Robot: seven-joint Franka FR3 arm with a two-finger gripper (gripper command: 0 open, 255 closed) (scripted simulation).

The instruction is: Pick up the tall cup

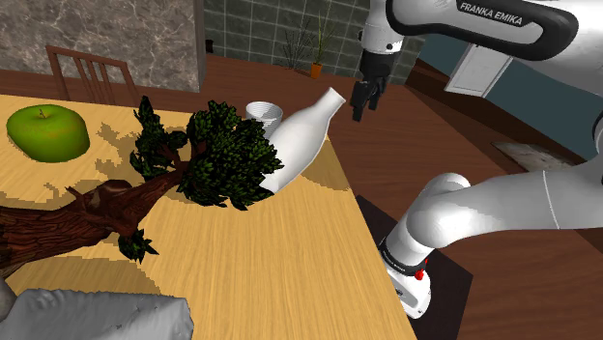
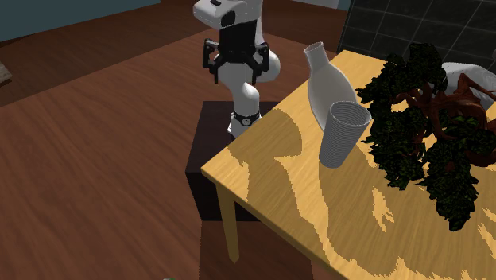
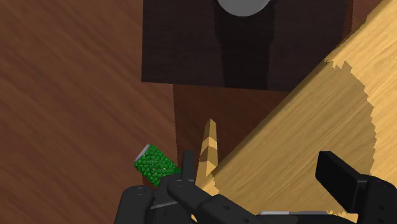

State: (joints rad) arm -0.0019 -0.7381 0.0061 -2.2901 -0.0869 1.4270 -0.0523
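- one all-black two-finger gripper [image 1: 364, 99] hangs in the air just off the edge of the light wooden table [image 1: 261, 270]. its fingers point down, spread wide, with nothing between them.
- in the wrist view the gripper [image 3: 261, 175] looks down on the table's corner, the dark brown box stand [image 3: 184, 44] and the reddish wooden floor [image 3: 63, 95].
- the tall pale grey ribbed cup [image 2: 343, 134] stands upright near that corner, mouth up, well apart from the gripper.
- just beside the cup a white bottle-shaped vase [image 2: 322, 83] leans with its neck towards the arm. whether the two touch cannot be told.
- a dark green leafy bonsai tree [image 2: 421, 127] crowds the cup's other side.
- to do this step well, by my judgement: carry the open fingers over the cup, set them across its ribbed wall, come straight down, and keep off the vase and leaves before closing.
- the cup's mouth shows nothing inside. the vase's narrow neck hides whatever it holds.
- one round green apple [image 1: 46, 132] lies far along the table.
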